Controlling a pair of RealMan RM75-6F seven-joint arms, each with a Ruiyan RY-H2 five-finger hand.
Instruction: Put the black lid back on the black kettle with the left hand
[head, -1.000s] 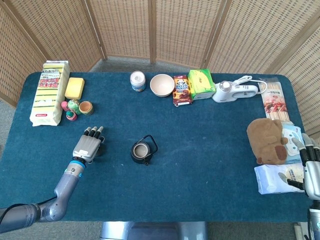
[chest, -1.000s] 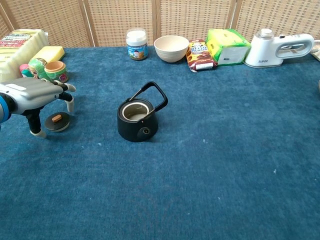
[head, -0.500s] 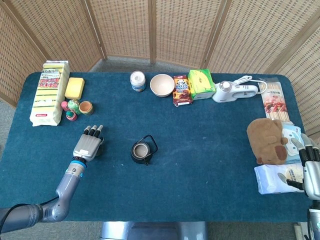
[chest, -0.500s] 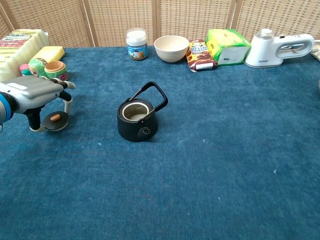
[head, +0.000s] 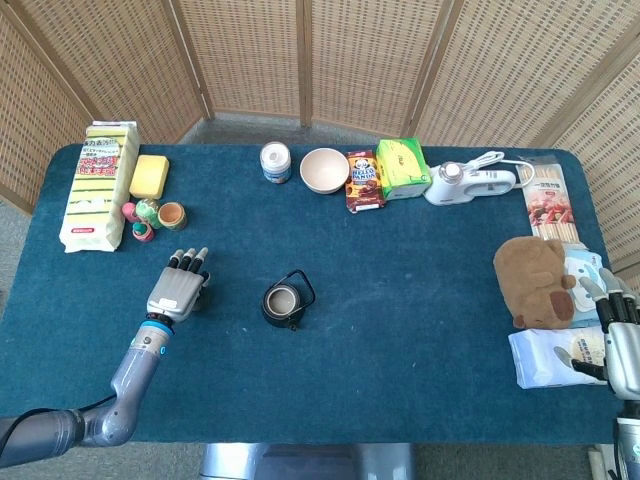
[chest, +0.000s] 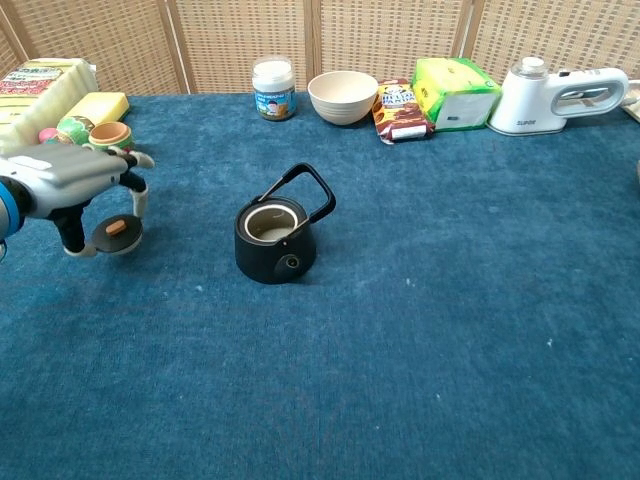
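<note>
The black kettle (head: 282, 302) (chest: 275, 241) stands open-topped at the table's middle, its handle raised. The black lid (chest: 117, 232), with a small brown knob, is tilted just above the cloth, left of the kettle. My left hand (head: 178, 288) (chest: 72, 182) arches over it and pinches it between thumb and fingers. In the head view the hand hides the lid. My right hand (head: 617, 338) is held above the table's right edge with fingers apart, holding nothing.
Nesting dolls (chest: 95, 137), a yellow sponge (head: 149, 176) and a sponge pack (head: 96, 184) sit behind the left hand. A jar (chest: 272, 89), bowl (chest: 342, 96), snack packs and a white appliance (chest: 555, 96) line the back. A plush capybara (head: 537, 281) lies at the right.
My left hand closed its thumb and fingers on the lid and raised it slightly off the cloth, tilting it. The kettle and the right hand stayed put.
</note>
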